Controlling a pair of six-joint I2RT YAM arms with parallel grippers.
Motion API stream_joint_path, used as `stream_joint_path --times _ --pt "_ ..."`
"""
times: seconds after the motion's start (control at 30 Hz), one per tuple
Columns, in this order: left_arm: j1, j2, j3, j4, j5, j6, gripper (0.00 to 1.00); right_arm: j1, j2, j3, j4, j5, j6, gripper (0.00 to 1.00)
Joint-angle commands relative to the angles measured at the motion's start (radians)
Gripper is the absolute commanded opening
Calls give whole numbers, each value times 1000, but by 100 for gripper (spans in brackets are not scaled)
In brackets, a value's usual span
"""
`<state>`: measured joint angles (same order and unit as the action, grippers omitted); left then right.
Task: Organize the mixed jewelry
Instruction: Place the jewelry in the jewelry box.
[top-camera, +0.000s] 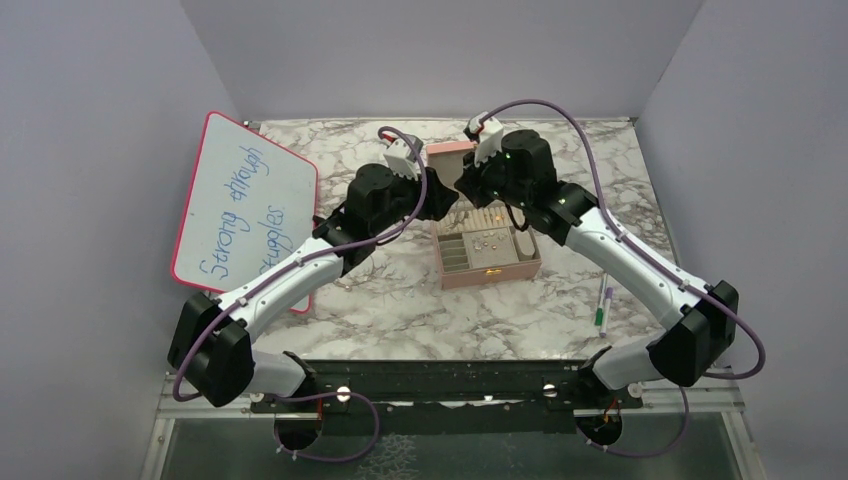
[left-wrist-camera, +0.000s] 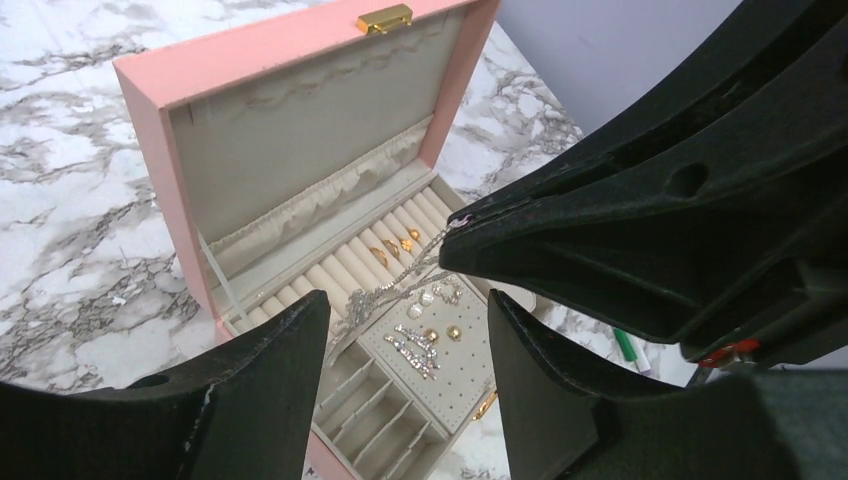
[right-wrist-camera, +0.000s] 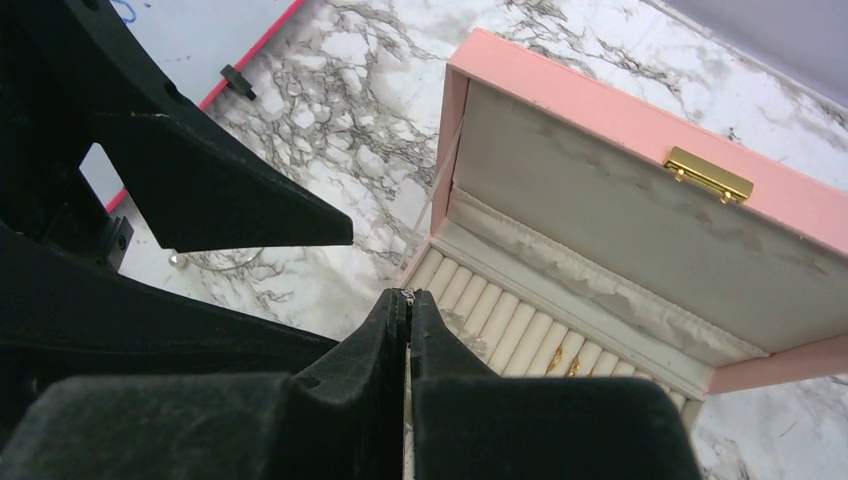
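The pink box (left-wrist-camera: 150, 110) stands open, lid upright. In its rolls sit gold rings (left-wrist-camera: 392, 245); earrings (left-wrist-camera: 430, 340) lie on the dotted pad. My right gripper (right-wrist-camera: 408, 294) is shut on a silver chain (left-wrist-camera: 395, 280), which hangs from its tip (left-wrist-camera: 458, 225) above the tray. My left gripper (left-wrist-camera: 400, 330) hovers open above the tray, nothing between its fingers, the chain's lower end just beyond them. In the top view both grippers, left (top-camera: 438, 200) and right (top-camera: 470, 192), meet over the box's (top-camera: 490, 272) back edge. A thin silver hoop (right-wrist-camera: 215, 262) lies on the marble left of the box.
A green-and-white marker pen (top-camera: 603, 303) lies on the marble right of the box. A red-framed whiteboard (top-camera: 245, 200) leans at the left wall. The box's front compartments (left-wrist-camera: 375, 405) hold nothing. Grey walls enclose the table on three sides.
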<state>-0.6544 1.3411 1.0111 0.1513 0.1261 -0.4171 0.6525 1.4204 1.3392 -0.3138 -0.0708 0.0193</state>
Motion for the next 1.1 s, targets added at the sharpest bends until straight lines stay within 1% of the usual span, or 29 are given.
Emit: stream_joint_path --times 0.0,0.13,0.3,0.37,0.43,0.53,0.6,0.7,0.8,0.97,1.07 --pt "3 14 -12 95 -20 15 60 1 33 45 -33 -36 -96 5" --pt "3 52 2 120 -41 19 60 1 59 58 -26 -7 -131 5" --pt "3 89 26 115 -117 -1 54 1 103 86 -6 26 -174 5" --pt "2 93 29 106 -173 -14 51 1 121 100 2 34 -192 5" --pt "2 90 33 79 -261 -41 48 1 141 113 16 48 -208 5" --pt "5 74 27 57 -373 -68 47 1 166 127 45 66 -223 5" --pt "8 66 20 62 -392 -70 48 1 180 136 64 80 -230 4" --pt "15 77 22 67 -359 -62 49 1 192 136 102 113 -232 4" --pt "30 98 26 76 -301 -69 49 1 189 128 139 115 -233 4" --pt "55 133 9 159 -140 -59 48 -1 178 127 158 113 -231 3" --pt "60 167 20 198 -23 -13 46 -8 166 126 153 84 -222 3"
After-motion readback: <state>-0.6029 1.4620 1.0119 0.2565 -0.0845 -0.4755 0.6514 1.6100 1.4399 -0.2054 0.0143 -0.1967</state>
